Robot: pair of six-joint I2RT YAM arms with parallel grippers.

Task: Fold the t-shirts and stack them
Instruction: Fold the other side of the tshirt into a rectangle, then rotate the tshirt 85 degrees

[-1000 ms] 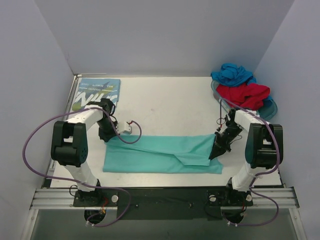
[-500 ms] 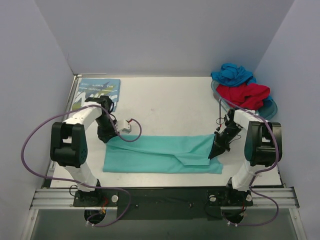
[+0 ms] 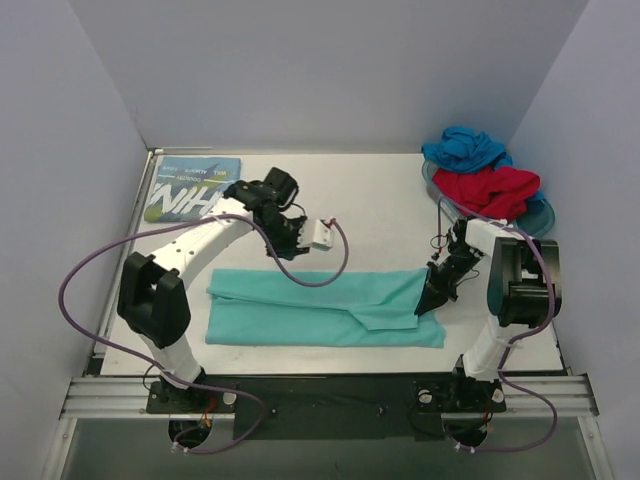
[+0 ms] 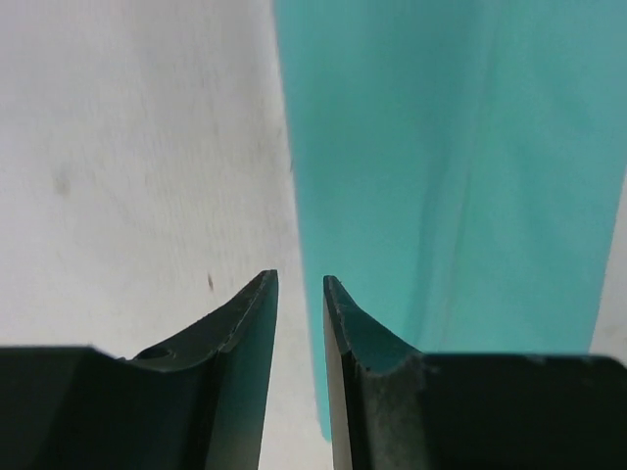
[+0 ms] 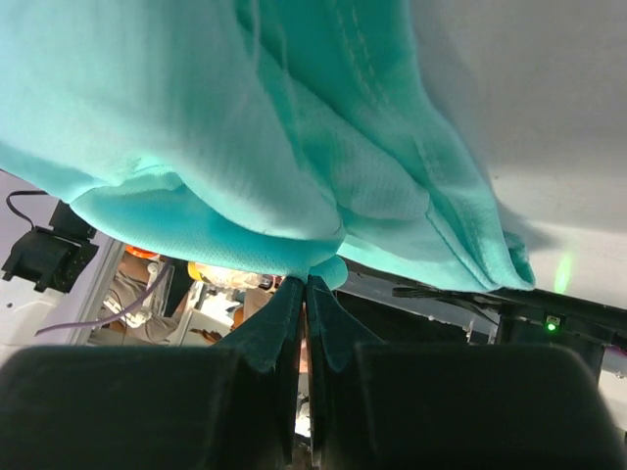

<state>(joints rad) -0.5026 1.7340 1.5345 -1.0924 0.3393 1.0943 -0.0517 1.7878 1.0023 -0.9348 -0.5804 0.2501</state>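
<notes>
The mint-green t-shirt (image 3: pixel 320 305) lies as a long folded band across the near table. It also shows in the left wrist view (image 4: pixel 451 147) and in the right wrist view (image 5: pixel 245 117). My right gripper (image 3: pixel 432 298) is shut on the shirt's right edge, with cloth bunched at its tips (image 5: pixel 307 282). My left gripper (image 3: pixel 285 245) hovers just behind the shirt's far edge. Its jaws (image 4: pixel 301 279) stand a narrow gap apart and hold nothing. The blue-teal lettered shirt (image 3: pixel 190 190) lies folded at the far left. The red shirt (image 3: pixel 485 190) and the bright blue shirt (image 3: pixel 462 148) are piled at the far right.
A translucent blue plastic tray (image 3: pixel 540 215) holds the red and blue shirts at the far right corner. Grey walls close in the left, back and right. The left arm's purple cable (image 3: pixel 320 280) loops over the mint shirt's far edge.
My left gripper has left the mint shirt's far left corner and swung right and farther back, empty. The right gripper stays clamped on the shirt's right edge.
</notes>
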